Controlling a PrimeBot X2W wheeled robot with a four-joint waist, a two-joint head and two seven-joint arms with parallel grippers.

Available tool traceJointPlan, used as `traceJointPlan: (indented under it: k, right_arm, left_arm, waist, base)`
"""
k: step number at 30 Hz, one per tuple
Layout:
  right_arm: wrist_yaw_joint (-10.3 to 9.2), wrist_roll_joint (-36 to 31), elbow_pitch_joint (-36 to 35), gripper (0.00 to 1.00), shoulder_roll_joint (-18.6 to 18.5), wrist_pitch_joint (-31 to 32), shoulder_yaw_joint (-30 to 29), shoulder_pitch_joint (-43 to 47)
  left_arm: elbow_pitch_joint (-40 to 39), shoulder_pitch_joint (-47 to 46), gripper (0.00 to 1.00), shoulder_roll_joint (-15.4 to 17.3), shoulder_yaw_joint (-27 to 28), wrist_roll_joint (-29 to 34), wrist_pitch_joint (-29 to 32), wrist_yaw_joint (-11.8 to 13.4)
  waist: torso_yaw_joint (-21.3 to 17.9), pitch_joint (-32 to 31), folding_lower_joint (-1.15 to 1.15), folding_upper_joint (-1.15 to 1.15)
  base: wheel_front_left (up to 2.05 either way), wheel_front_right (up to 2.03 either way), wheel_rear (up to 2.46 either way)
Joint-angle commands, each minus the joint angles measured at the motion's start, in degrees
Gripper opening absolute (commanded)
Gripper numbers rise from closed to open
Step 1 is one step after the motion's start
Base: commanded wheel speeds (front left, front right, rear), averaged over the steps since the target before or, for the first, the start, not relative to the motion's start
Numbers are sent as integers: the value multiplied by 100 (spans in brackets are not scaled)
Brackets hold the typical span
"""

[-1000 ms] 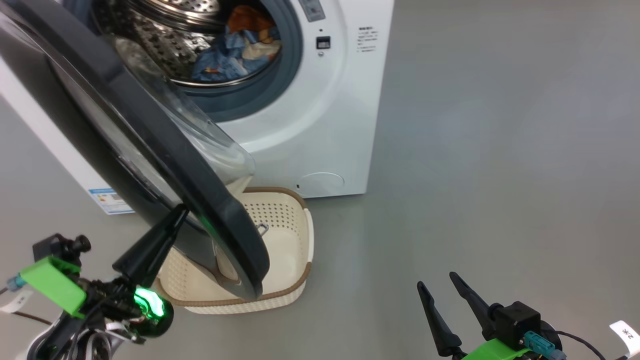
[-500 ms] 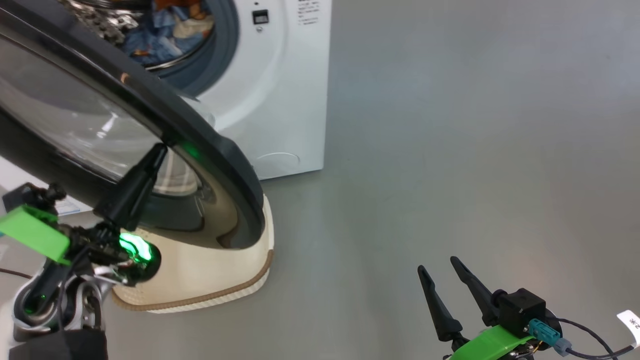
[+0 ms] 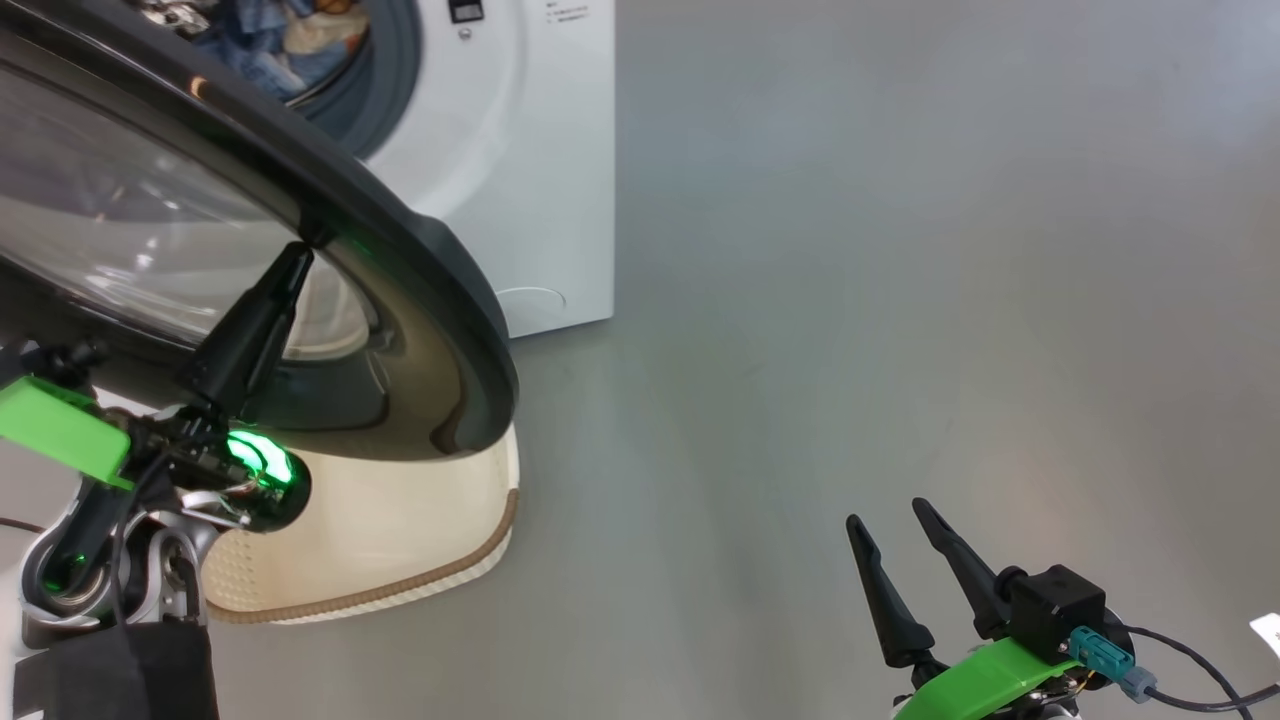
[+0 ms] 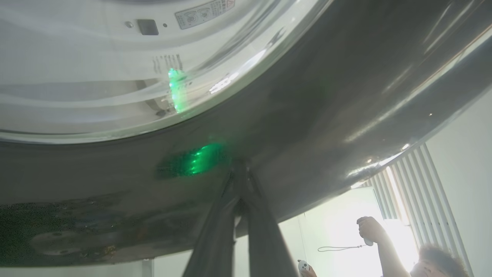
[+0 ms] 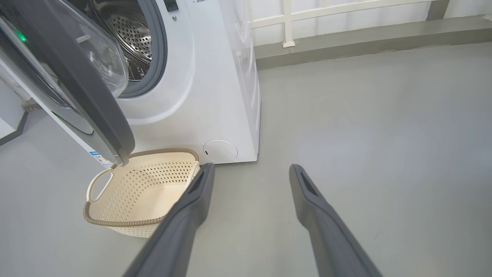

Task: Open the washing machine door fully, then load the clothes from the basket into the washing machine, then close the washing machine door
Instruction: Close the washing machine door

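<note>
Left hand [image 3: 300, 250] clenched, empty, tips touching the door [image 3: 440, 290] rim just ahead; basket [image 3: 400, 530] right of it, beneath the door; clothes [image 3: 265, 45] beyond, inside the washer [image 3: 540, 150]; right hand [image 3: 885, 515] released, empty, above the floor [image 3: 900, 250].

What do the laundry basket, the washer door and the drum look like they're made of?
Basket: matte cream plastic, moulded with rows of holes; brown woven-look rim. Door: glossy dark rim, probably plastic, showing reflections; clear bulging centre, glass or clear plastic. Drum: shiny perforated metal, likely stainless steel.
</note>
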Motion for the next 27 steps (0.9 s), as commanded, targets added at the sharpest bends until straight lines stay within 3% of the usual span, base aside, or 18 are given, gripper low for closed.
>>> traceJointPlan:
  k: [1, 20, 27]
  right_arm:
    - [9, 64, -135, 100, 3, -27, 98, -111]
    - [9, 40, -23, 100, 3, -27, -44, 12]
    - [9, 37, -18, 100, 3, -27, -52, 87]
  left_arm:
    - [-99, -103, 0, 150, 165, 17, -35, -40]
    - [-378, 755, 0, 150, 35, -23, -754, -40]
    - [-550, 1228, 0, 150, -9, -113, -1379, -40]
  waist:
    - [79, -56, 0, 0]
    - [656, -550, 0, 0]
    - [790, -746, 0, 0]
  base:
    - [0, 0, 0]
    - [0, 0, 0]
    - [0, 0, 0]
